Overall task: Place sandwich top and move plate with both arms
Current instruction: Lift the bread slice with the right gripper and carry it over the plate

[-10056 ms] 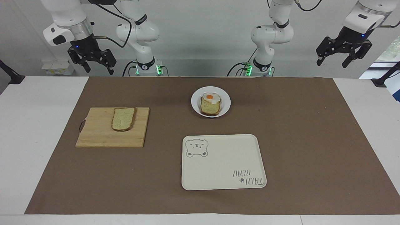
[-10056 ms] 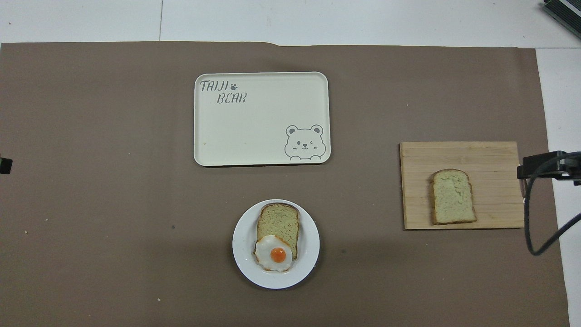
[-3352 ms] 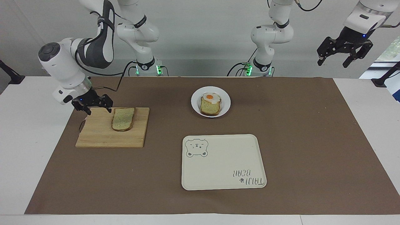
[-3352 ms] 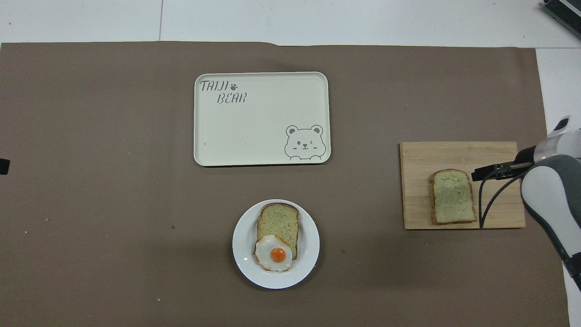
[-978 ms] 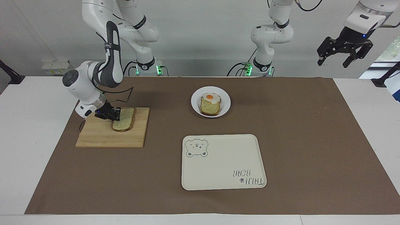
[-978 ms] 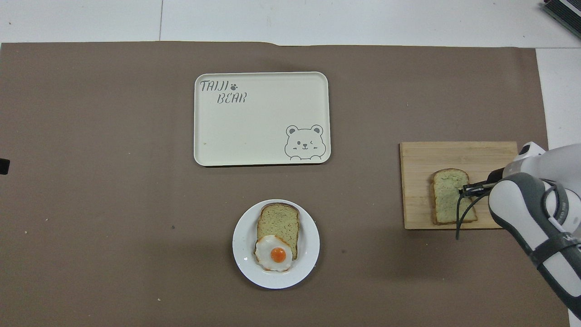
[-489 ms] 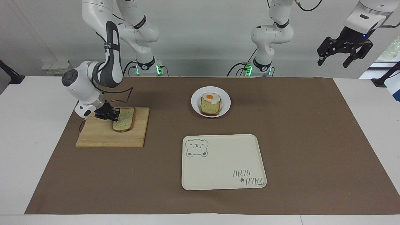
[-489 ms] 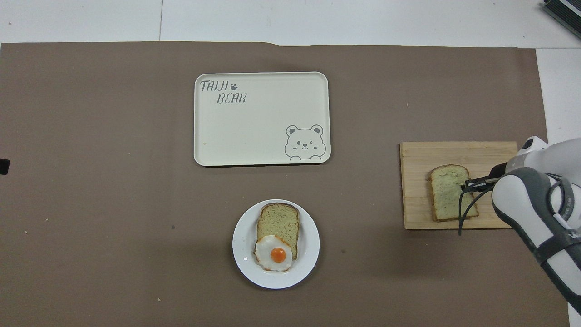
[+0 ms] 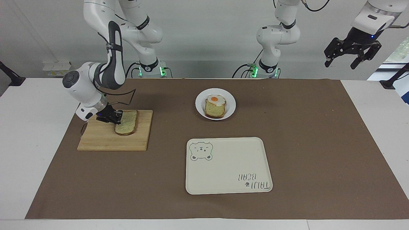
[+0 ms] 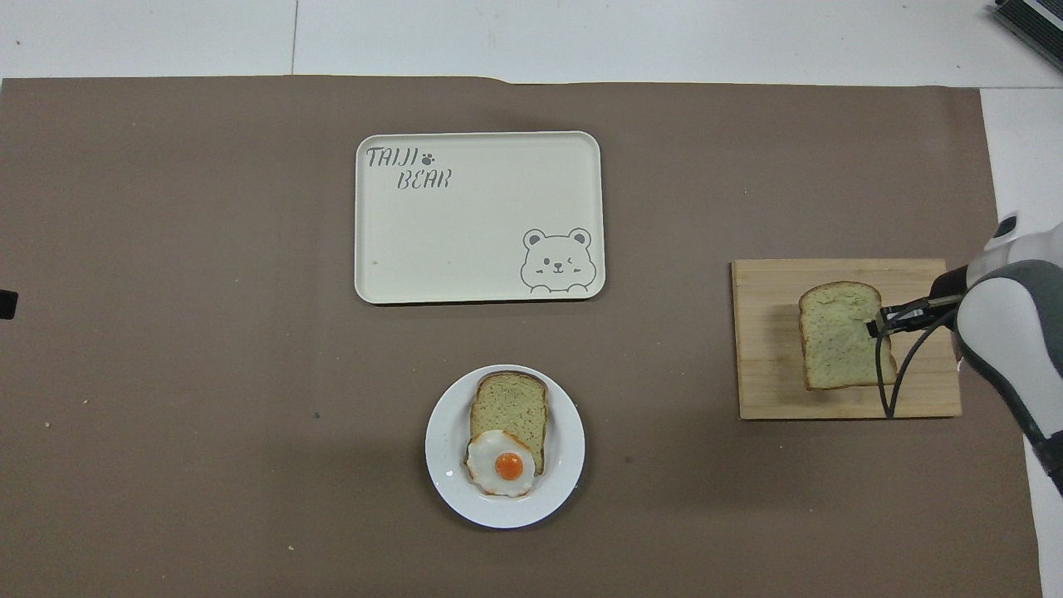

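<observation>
The sandwich top (image 9: 128, 122) (image 10: 837, 347), a plain pale slice with a brown crust, hangs tilted just above the wooden cutting board (image 9: 105, 142) (image 10: 768, 386). My right gripper (image 9: 115, 118) (image 10: 877, 325) is shut on the edge of the slice that faces the right arm's end of the table. The small white plate (image 9: 230, 107) (image 10: 444, 477) sits near the robots at mid-table. It bears a bread slice (image 9: 214, 110) with a fried egg (image 10: 500, 465). My left gripper (image 9: 340, 65) waits open, high past the left arm's end of the brown mat.
A cream rectangular tray (image 9: 223, 175) (image 10: 465, 241) with a bear drawing lies farther from the robots than the plate. The cutting board has a cord loop (image 9: 83, 129) at its end toward the right arm's end of the table. A brown mat (image 9: 303, 143) covers the tabletop.
My right gripper has closed on the slice's edge and raised it slightly off the board; the slice now casts a shadow beneath it. The left arm has not moved.
</observation>
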You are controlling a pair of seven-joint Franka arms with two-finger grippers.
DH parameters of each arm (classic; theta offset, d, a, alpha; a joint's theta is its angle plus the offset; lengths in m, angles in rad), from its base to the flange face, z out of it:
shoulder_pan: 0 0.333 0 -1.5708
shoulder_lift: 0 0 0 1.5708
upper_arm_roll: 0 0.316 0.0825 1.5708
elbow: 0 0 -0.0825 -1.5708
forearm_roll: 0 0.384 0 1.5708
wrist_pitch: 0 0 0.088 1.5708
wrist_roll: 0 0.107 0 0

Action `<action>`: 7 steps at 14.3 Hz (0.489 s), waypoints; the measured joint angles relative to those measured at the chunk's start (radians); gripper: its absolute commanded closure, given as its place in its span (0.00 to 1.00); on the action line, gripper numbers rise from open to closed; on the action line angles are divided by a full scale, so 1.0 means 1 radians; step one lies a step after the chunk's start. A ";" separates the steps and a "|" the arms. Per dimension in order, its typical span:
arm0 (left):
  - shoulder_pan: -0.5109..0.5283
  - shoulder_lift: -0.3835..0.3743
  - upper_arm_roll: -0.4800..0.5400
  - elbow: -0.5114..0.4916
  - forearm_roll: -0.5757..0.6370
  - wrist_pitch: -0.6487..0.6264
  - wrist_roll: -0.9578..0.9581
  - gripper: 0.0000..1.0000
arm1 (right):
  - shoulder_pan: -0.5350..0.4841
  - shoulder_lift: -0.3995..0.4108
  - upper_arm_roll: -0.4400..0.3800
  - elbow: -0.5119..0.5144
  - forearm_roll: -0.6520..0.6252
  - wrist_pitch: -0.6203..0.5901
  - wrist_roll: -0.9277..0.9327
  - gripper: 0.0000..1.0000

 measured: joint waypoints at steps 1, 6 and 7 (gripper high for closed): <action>0.000 0.000 0.000 0.000 0.000 0.000 0.000 0.00 | 0.000 -0.005 -0.001 0.033 0.000 -0.046 0.000 1.00; 0.000 0.000 0.000 0.000 0.000 0.000 0.000 0.00 | -0.001 -0.009 0.001 0.163 0.001 -0.197 0.000 1.00; 0.000 0.000 0.000 0.000 0.000 0.000 0.000 0.00 | 0.000 -0.009 0.004 0.172 0.002 -0.210 0.000 1.00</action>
